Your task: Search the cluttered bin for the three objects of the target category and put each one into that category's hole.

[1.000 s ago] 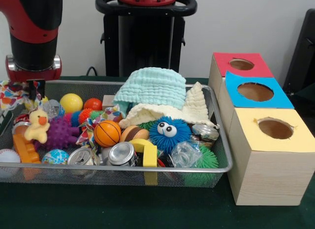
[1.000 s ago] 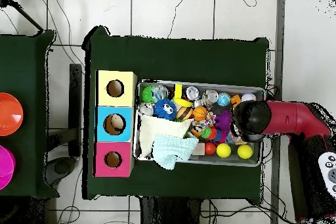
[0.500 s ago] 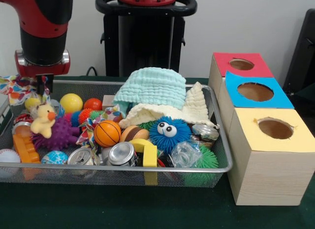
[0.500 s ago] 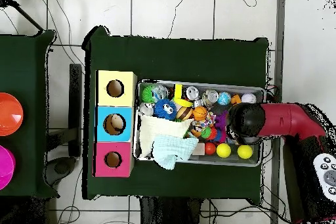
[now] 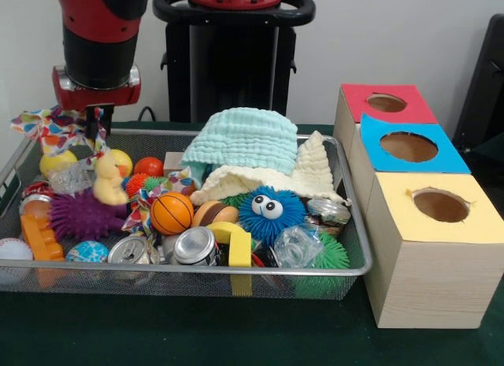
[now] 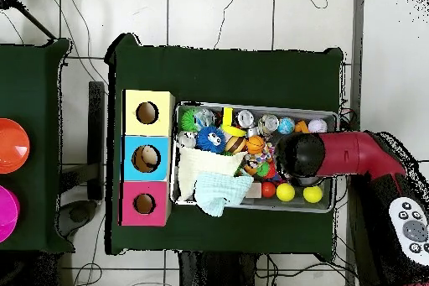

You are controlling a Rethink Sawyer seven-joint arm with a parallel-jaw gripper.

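At the far left of the wire bin [image 5: 236,270] we see a white ball [image 5: 14,250] against the mesh, an orange block [image 5: 39,238] beside it and a purple spiky ball [image 5: 83,216] next along. Above these hangs the gripper [image 5: 96,128], its fingers closed on a patterned cloth [image 5: 46,131], which is lifted above the bin's left end and trails off to the left. A yellow duck [image 5: 106,181] hangs just below the fingers, clear of the purple ball; we cannot tell what holds it up. From overhead, the arm [image 6: 352,153] reaches in over the bin's right end and hides the gripper. Moving right in the front view, a small basketball [image 5: 171,213] sits near the middle with two cans [image 5: 194,245] in front of it. Behind them a mint cloth [image 5: 244,142] is heaped on a cream cloth [image 5: 311,173], and a blue fuzzy toy [image 5: 270,211] with eyes lies below these. Right of the bin, on the green bench [image 5: 197,334], stand three boxes in a row, each with a round hole on top: yellow box [image 5: 437,224] nearest, blue box [image 5: 409,146] in the middle, red box [image 5: 386,102] farthest.
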